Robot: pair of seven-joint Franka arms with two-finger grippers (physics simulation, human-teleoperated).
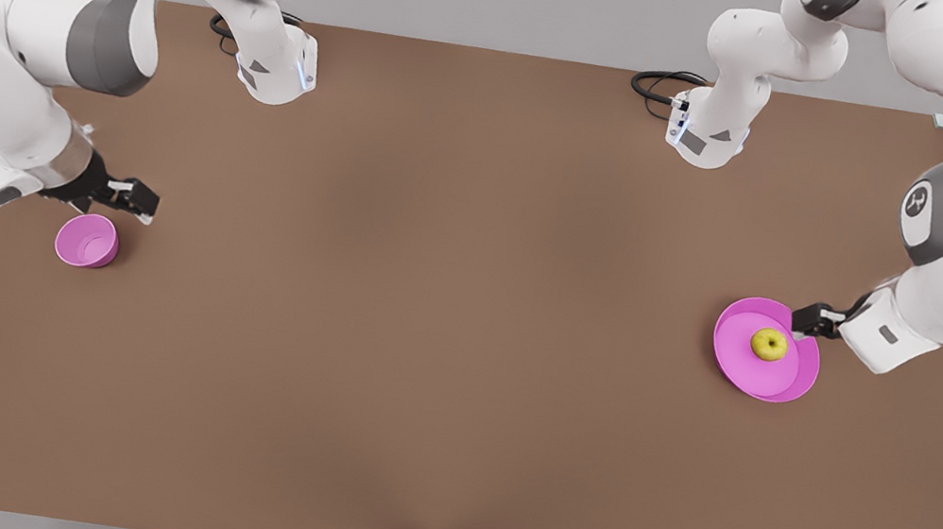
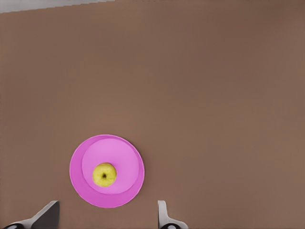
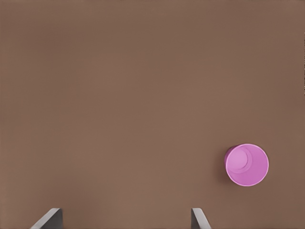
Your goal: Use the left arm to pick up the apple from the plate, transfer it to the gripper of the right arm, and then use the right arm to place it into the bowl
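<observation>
Landmark is the table: plate sits on it toward the front view's right, apple on the plate near its middle. Bowl stands on the table far toward the front view's left, well apart from the plate, nothing in it. Left gripper hangs above the plate's rim on the side away from the table's middle; right gripper hangs just beside the bowl, toward the table's far edge.

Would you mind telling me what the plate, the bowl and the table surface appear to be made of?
The plate and bowl look like smooth matte plastic: uniform magenta-pink, with no glaze highlights. The table looks like a flat matte brown board or laminate, with no visible grain; the render leaves it open.
</observation>
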